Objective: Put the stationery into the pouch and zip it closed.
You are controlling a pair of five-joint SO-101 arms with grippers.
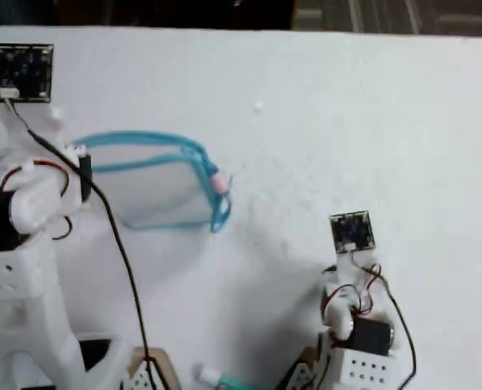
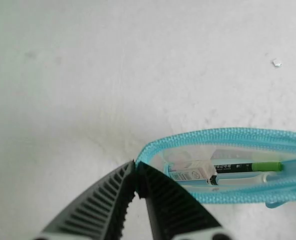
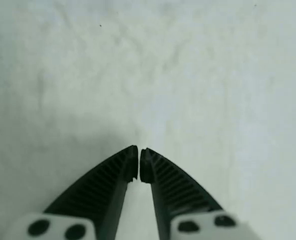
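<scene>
1. Ribbed black fingers (image 2: 108,200) of the left gripper (image 2: 136,172) are clamped together on one end of the pouch (image 2: 222,134), pinching the teal zipper band where its two sides meet.
2. Just past that grip the pouch's mouth stands open, with the two zipper bands apart. Inside lie a green-tipped pen (image 2: 247,166) and a white block (image 2: 195,171) at its near end, with a pale barrel alongside them.
3. At the other station, the right gripper (image 3: 139,165) hangs over the bare white table (image 3: 187,75). Its fingers are drawn together with only a sliver of light between the tips, and nothing is held between them.
4. Seen from above, a teal-and-white object (image 1: 220,378) lies at the table's near edge between the two arm bases; what it is cannot be told.
5. The right arm (image 1: 354,325) sits at the front right, well apart from the pouch. The left arm (image 1: 21,244) stands at the left edge, its gripper meeting the pouch's left end.
6. The pouch itself stands upright on the table, left of centre. Its pink zipper pull (image 1: 219,183) is at the right end, the end away from the left gripper.
7. Farther back, a small white fleck (image 1: 258,106) rests on the tabletop beyond the pouch, well apart from it.
</scene>
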